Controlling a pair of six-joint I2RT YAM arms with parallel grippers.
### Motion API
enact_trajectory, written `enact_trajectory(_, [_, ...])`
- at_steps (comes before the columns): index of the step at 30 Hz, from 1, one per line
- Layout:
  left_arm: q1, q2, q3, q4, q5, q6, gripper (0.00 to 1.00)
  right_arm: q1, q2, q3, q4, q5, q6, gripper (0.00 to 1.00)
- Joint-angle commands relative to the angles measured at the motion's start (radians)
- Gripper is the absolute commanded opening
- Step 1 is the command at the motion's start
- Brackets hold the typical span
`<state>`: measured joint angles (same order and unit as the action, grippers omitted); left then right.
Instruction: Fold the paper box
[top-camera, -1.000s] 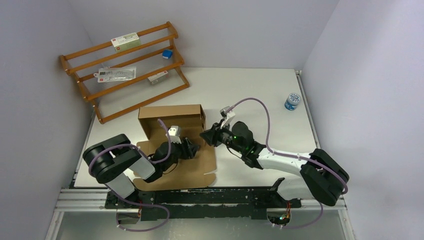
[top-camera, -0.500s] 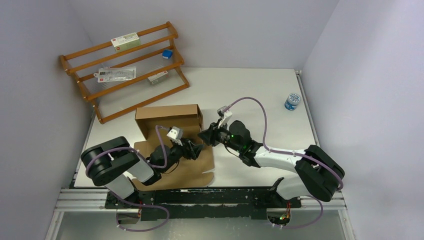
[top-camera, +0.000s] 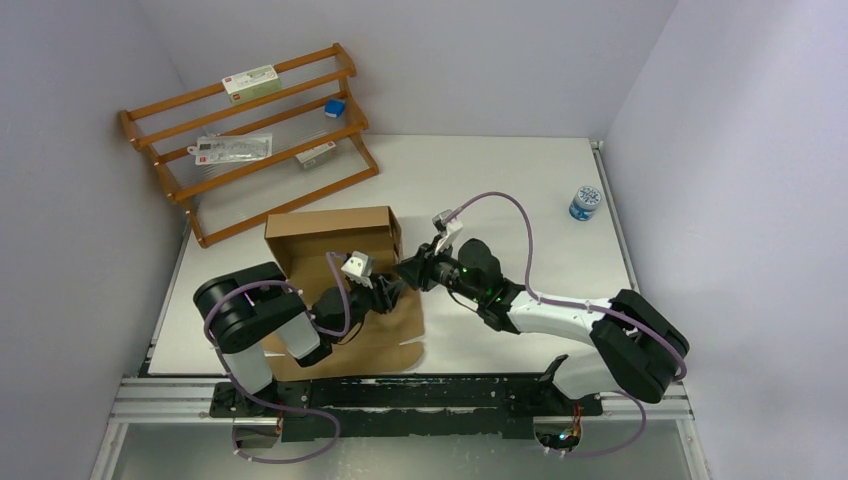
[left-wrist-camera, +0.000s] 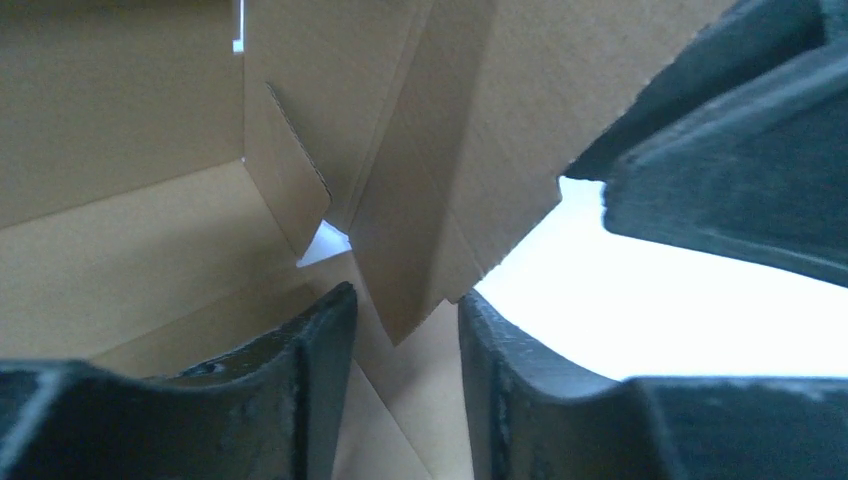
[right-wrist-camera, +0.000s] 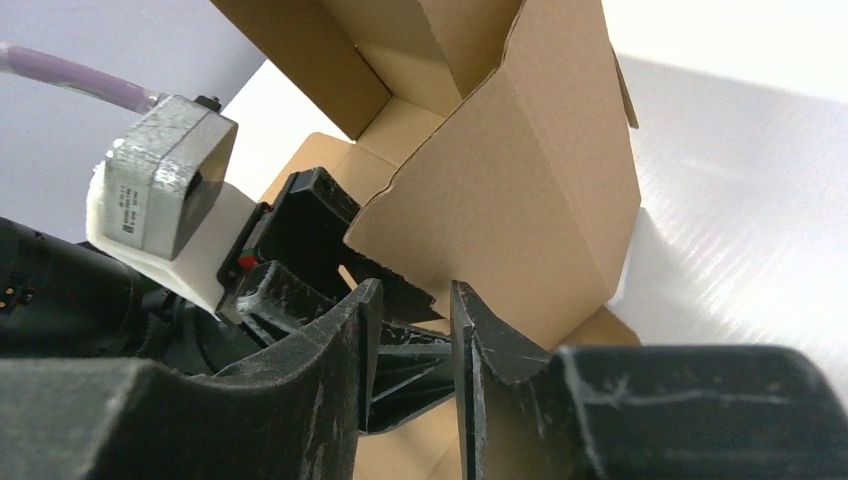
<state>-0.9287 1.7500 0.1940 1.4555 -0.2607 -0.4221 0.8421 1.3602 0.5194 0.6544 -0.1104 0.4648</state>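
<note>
The paper box (top-camera: 330, 238) is brown cardboard, partly folded: its back wall stands up and a flat panel (top-camera: 375, 340) lies toward the arms. My left gripper (top-camera: 388, 292) sits at the box's right side flap. In the left wrist view its jaws (left-wrist-camera: 405, 295) stand apart, with the flap's pointed corner (left-wrist-camera: 400, 280) hanging between the tips. My right gripper (top-camera: 408, 270) faces it from outside the same flap (right-wrist-camera: 520, 190). Its jaws (right-wrist-camera: 415, 290) are narrowly apart just below the flap's edge, and the left gripper's fingers (right-wrist-camera: 310, 215) show behind them.
A wooden rack (top-camera: 250, 140) with small packets and a blue block leans at the back left. A small blue-lidded jar (top-camera: 585, 202) stands at the right edge of the white table (top-camera: 500, 180). Walls close in on the left, back and right.
My left gripper has moved right and away, up to the box's right flap and close to the right gripper. The box has slid slightly left. The right gripper shifted a little left.
</note>
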Motion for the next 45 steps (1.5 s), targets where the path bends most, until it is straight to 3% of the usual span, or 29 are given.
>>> enact_trajectory(1, [-0.007,0.014,0.02,0.115,-0.071,0.01,0.43,0.005,0.002,0.027,0.039,-0.019,-0.001,0.36])
enact_trajectory(7, [-0.006,-0.003,0.009,0.081,-0.125,0.001,0.25,0.005,-0.023,0.048,-0.008,-0.042,-0.041,0.4])
enact_trajectory(12, [-0.004,-0.029,-0.017,0.045,-0.167,-0.002,0.2,-0.012,-0.068,0.06,-0.065,-0.035,-0.168,0.55])
enact_trajectory(17, [0.01,-0.047,-0.023,-0.006,-0.183,-0.025,0.18,-0.115,-0.106,0.085,-0.111,-0.148,-0.241,0.58])
enact_trajectory(20, [0.017,-0.057,-0.028,-0.011,-0.168,-0.03,0.21,-0.188,-0.147,0.099,-0.16,-0.185,-0.267,0.62])
enact_trajectory(25, [0.02,-0.096,-0.026,-0.084,-0.147,-0.039,0.31,-0.246,-0.177,0.102,-0.226,-0.105,-0.359,0.7])
enact_trajectory(31, [0.026,-0.118,-0.025,-0.164,-0.133,-0.05,0.44,-0.275,-0.073,0.135,-0.165,-0.154,-0.406,0.72])
enact_trajectory(40, [0.077,-0.068,0.003,-0.234,-0.072,-0.102,0.51,-0.276,0.065,0.21,-0.136,-0.166,-0.388,0.54])
enact_trajectory(45, [0.088,-0.02,0.022,-0.22,-0.046,-0.114,0.51,-0.275,0.08,0.226,-0.156,-0.202,-0.374,0.17])
